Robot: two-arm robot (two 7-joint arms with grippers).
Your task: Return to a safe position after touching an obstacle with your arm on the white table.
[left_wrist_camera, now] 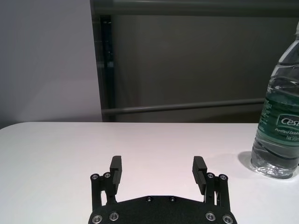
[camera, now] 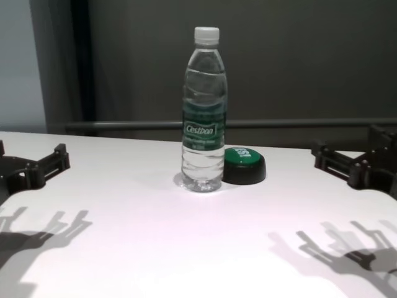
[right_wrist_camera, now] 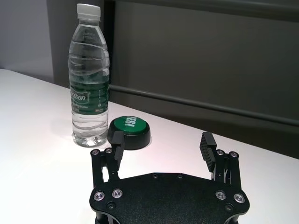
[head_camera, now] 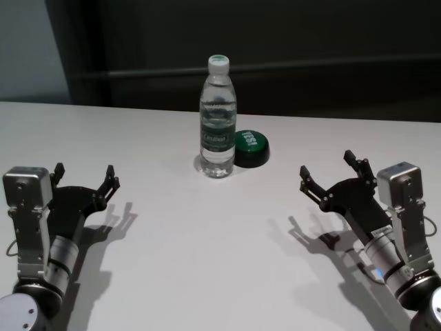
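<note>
We see the water bottle (head_camera: 218, 117) standing upright near the middle of the white table (head_camera: 207, 276), toward its far edge, its white cap on. A green-topped black button (head_camera: 251, 147) sits just beside the bottle, on the robot's right of it. The left gripper (head_camera: 85, 178) hovers over the table well apart from the bottle on the left, jaws spread and holding nothing. The right gripper (head_camera: 329, 171) hovers likewise on the right, jaws spread and empty, well clear of bottle and button.

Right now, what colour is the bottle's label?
Green with white lettering, on the bottle; clearest in the chest view.
</note>
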